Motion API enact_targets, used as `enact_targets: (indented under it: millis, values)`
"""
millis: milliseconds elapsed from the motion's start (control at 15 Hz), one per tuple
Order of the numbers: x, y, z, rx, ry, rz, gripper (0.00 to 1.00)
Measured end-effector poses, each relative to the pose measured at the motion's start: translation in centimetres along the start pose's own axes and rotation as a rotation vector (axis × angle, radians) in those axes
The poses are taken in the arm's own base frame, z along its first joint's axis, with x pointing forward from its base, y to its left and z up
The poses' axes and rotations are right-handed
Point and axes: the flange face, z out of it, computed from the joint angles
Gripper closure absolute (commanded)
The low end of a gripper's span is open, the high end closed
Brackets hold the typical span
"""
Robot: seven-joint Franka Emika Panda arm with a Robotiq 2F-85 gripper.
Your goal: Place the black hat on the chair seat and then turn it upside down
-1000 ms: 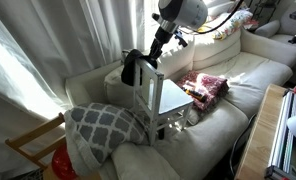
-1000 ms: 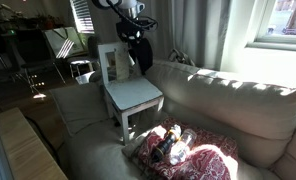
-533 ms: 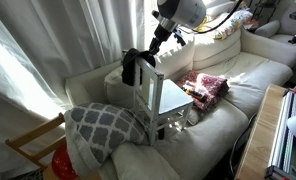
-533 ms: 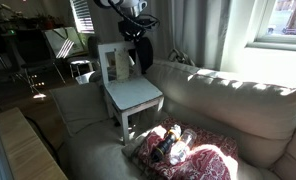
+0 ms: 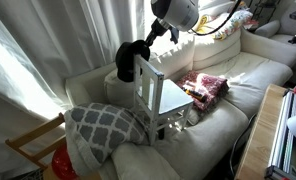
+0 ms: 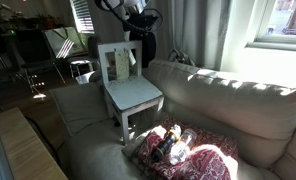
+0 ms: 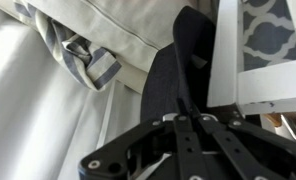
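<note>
The black hat (image 5: 128,62) hangs limp from my gripper (image 5: 143,44), just behind the top of the small chair's framed back. It also shows in an exterior view (image 6: 147,49) below the gripper (image 6: 140,27). The pale chair seat (image 5: 174,98) (image 6: 134,95) stands on the sofa, bare, below and in front of the hat. In the wrist view the shut fingers (image 7: 189,122) pinch the dark hat fabric (image 7: 184,60), with the white chair frame (image 7: 228,50) right beside it.
A grey-and-white patterned pillow (image 5: 103,125) leans by the chair. A red patterned cloth with small things on it (image 5: 205,85) (image 6: 183,148) lies on the cream sofa (image 6: 228,105). Curtains (image 5: 48,50) hang behind. A wooden frame (image 5: 33,145) stands at the lower left.
My gripper has risen and shifted back a little, lifting the black hat higher behind the chair back. The chair has not moved.
</note>
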Motion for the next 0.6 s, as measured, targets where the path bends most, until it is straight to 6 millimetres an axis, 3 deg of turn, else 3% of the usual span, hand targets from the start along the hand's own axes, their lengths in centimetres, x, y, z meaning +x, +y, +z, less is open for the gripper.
enact_targets:
  millis: [600]
  values:
    - [-3.5, 7.6, -2.3, -0.230, -0.024, 0.036, 0.99]
